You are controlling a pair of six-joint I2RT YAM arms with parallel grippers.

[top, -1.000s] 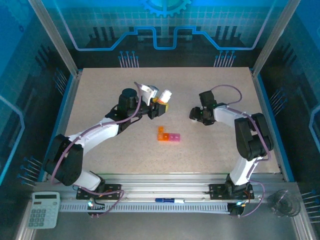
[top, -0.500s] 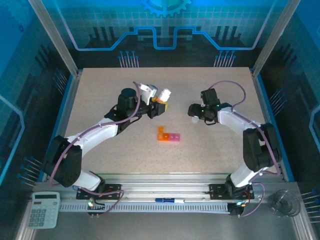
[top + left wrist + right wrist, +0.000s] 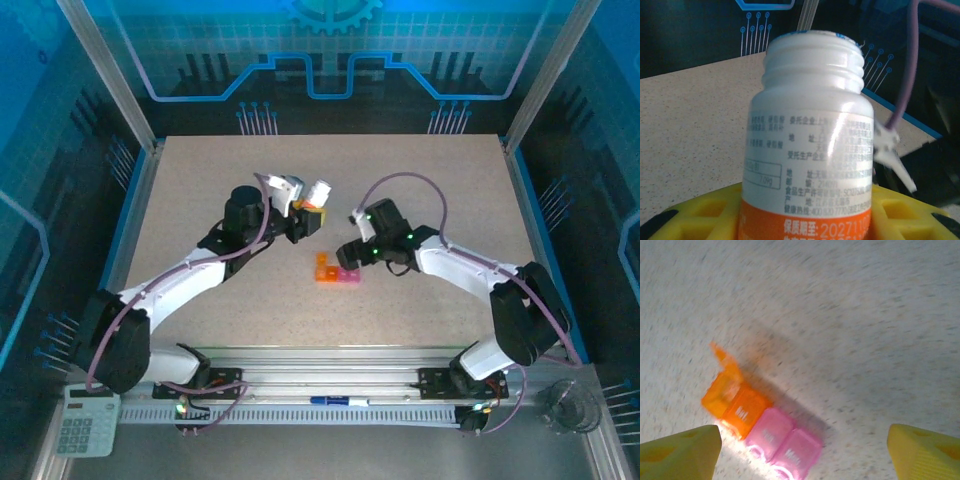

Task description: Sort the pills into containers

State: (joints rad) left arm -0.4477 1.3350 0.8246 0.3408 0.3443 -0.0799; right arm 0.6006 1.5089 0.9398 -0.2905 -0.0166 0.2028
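finds right claw [image 3: 347, 252] swung in above the containers [image 3: 762, 427], jaws released wide, left claw [image 3: 305, 218] clenched on uncapped bottle [image 3: 810, 130]; suggests lid opening next.

Clear run along the table's [image 3: 200, 180] far edge and both far corners. At mid-surface the left gripper [image 3: 311, 206], clamped on a white bottle [image 3: 322, 188], and the spread-jawed right gripper [image 3: 348, 250] crowd the space around the containers [image 3: 338, 271].
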